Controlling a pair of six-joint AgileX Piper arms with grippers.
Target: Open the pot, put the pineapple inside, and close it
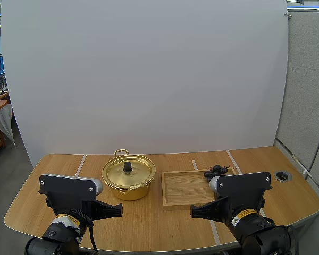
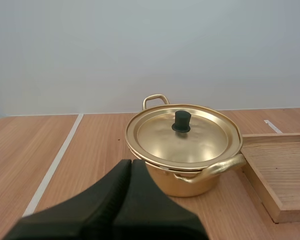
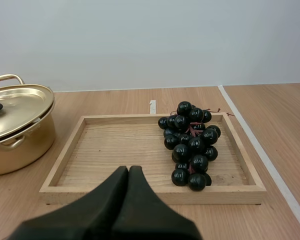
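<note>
While the wooden tray lies at 12 o'clock from the right gripper, the pot stands at 12 o'clock from the left gripper, the arm nearer its seated lid. Both grippers are closed on nothing; the grapes occupy the tray's 1 o'clock corner.

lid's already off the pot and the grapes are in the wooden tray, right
Not quite: the lid is on the pot, closing it, as the left wrist view shows. The rest holds: the grapes do lie in the wooden tray.
</note>
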